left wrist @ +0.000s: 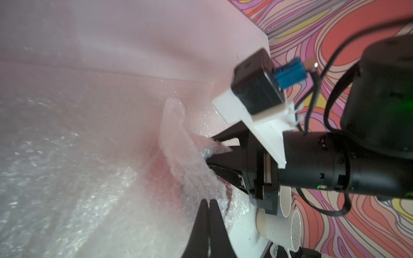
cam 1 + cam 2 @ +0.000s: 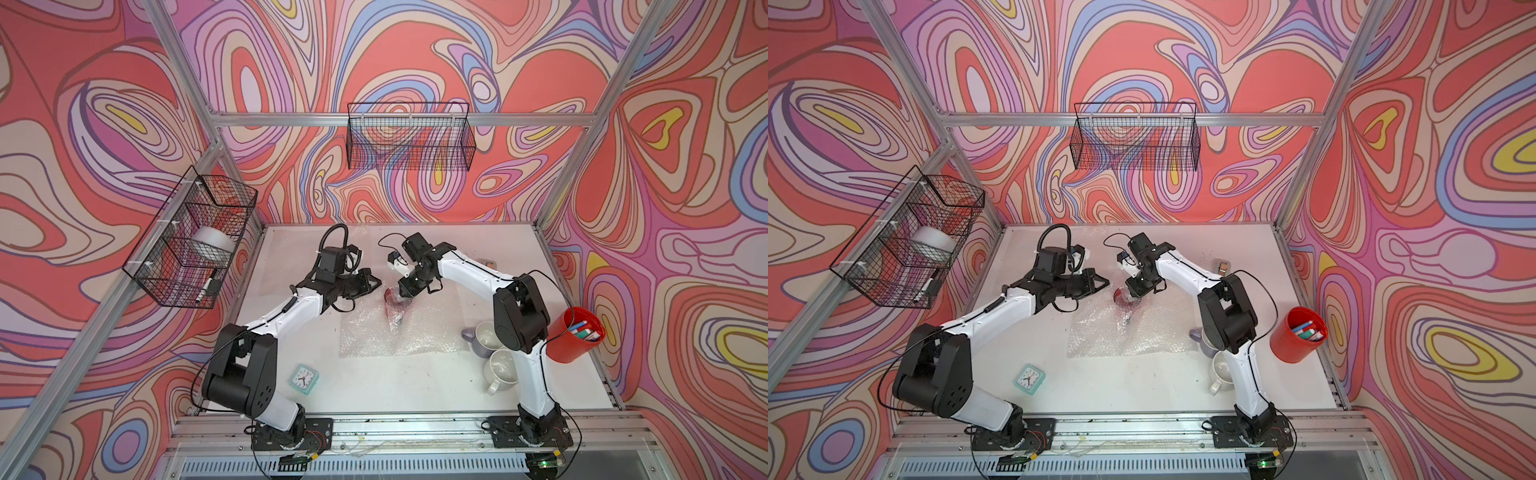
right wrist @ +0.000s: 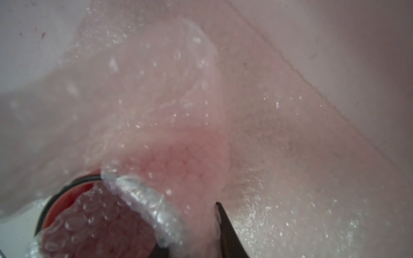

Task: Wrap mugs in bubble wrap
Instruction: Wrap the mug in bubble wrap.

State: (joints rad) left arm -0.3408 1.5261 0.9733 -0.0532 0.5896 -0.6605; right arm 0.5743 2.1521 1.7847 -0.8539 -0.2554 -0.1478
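Note:
The red mug (image 2: 393,302) stands upright mid-table, swathed in bubble wrap (image 2: 374,338) that spreads flat toward the table's front. My right gripper (image 2: 405,293) reaches down at the mug's mouth. Its fingers (image 3: 225,223) straddle the wrap-covered rim (image 3: 138,189), partly open around the bubble wrap folded over it. The red inside (image 3: 71,196) shows behind the bubbles. My left gripper (image 2: 377,284) hovers just left of the mug, shut and empty, its fingertips (image 1: 204,214) pressed together. The lavender mug (image 2: 471,337) and white mug (image 2: 500,370) stand at the right, partly behind the right arm.
A red cup with markers (image 2: 575,334) sits at the right edge and a teal clock (image 2: 304,377) at the front left. A small object (image 2: 488,263) lies at the back right. Wire baskets hang on the back wall (image 2: 409,137) and the left wall (image 2: 195,241), the latter holding a white roll.

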